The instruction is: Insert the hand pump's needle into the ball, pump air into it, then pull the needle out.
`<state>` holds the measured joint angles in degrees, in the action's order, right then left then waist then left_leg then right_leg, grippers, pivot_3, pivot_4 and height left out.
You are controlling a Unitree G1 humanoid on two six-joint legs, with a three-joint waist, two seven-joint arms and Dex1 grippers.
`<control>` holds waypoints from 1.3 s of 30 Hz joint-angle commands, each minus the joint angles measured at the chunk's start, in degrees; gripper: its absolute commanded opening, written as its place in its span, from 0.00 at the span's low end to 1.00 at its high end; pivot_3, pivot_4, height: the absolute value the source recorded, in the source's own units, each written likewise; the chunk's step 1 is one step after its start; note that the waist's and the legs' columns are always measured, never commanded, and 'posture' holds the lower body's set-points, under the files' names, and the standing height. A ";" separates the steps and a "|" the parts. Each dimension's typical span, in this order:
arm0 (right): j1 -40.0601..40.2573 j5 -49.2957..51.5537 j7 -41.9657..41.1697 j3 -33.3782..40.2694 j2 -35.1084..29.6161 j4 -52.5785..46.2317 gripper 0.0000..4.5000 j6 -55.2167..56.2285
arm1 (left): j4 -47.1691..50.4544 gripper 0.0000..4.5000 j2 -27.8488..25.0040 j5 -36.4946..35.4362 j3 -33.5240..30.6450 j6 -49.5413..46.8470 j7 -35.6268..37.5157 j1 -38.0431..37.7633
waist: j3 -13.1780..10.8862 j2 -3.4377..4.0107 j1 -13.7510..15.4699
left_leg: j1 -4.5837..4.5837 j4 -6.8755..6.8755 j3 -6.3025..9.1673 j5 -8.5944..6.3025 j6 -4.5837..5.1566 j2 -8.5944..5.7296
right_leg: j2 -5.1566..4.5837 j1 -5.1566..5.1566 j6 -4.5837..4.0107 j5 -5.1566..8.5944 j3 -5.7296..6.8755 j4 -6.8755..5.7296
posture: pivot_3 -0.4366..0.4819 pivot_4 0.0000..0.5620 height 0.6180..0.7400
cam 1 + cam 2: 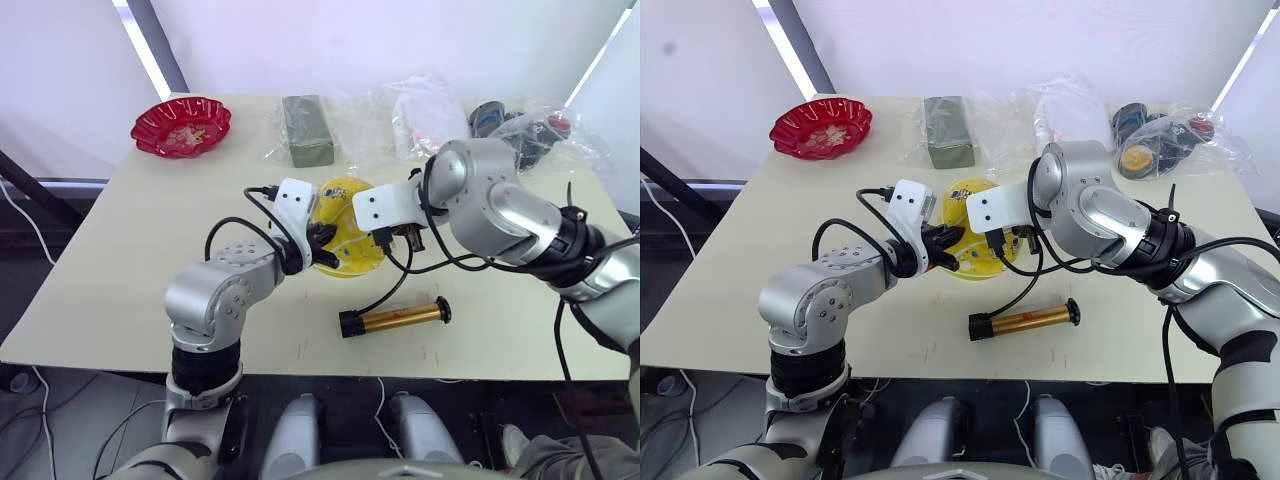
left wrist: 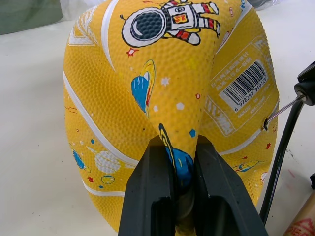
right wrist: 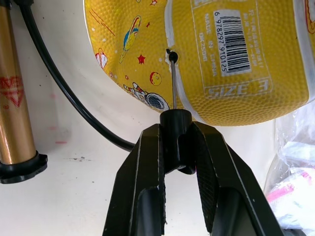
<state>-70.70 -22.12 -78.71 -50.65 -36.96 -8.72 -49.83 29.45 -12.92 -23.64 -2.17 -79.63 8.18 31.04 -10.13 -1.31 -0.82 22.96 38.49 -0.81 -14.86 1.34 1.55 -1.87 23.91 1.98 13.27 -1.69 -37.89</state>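
The ball (image 2: 167,93) was limp, pinched in my left gripper (image 2: 183,162), so with the right gripper (image 3: 174,142) clamped on the needle (image 3: 173,83) at the valve, I figured it could bend.

Left arm was bent at elbow, forearm reaching right and far over table middle. Left gripper (image 2: 184,196) was clamped, fingers (image 2: 147,191) pinched on fold of ball (image 2: 162,98). Right arm was swept in from right, wrist turned left. Right gripper (image 3: 178,147) was closed on black fitting of needle (image 3: 173,83), tip set at ball's valve hole.
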 commanded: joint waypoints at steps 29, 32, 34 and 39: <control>1.96 1.17 0.59 4.17 7.62 0.11 0.07 -5.00 | 6.17 0.00 2.24 -1.73 -1.64 0.42 1.01 -2.73 | 0.00 0.00 -1.41 | -0.05 -0.07 0.07 0.04 -0.07 0.00 | -0.04 -0.03 -0.01 0.00 0.03 -0.02 | 0.48 0.27 1.00; 2.21 2.41 0.80 5.13 8.67 -0.63 0.07 -6.18 | 6.50 0.00 2.41 -1.88 -1.84 0.12 1.14 -2.98 | 0.00 0.00 -1.53 | -0.05 -0.08 0.09 0.04 -0.07 0.01 | -0.04 -0.03 -0.01 0.00 0.04 -0.02 | 0.48 0.27 1.00; 2.53 3.29 0.96 5.92 9.34 -1.20 0.07 -7.08 | 6.60 0.00 2.56 -1.98 -1.96 -0.01 1.20 -3.09 | 0.00 0.00 -1.60 | -0.05 -0.09 0.08 0.04 -0.07 0.01 | -0.04 -0.02 -0.01 0.00 0.03 -0.02 | 0.48 0.27 1.00; 2.85 5.32 1.73 7.54 10.59 -2.15 0.07 -8.84 | 6.69 0.00 3.11 -2.16 -1.98 -0.41 1.24 -3.13 | 0.00 0.00 -1.64 | -0.05 -0.12 0.09 0.04 -0.07 0.04 | -0.04 -0.01 -0.02 0.00 0.03 -0.02 | 0.48 0.27 1.00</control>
<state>-67.74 -19.76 -77.17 -44.07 -29.48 -7.49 -58.91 33.16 -11.21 -23.65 -6.24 -79.81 8.18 27.17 -10.12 -1.31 -2.46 22.91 38.36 -0.71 -14.82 1.27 1.59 -1.91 23.90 1.96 13.28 -1.66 -37.91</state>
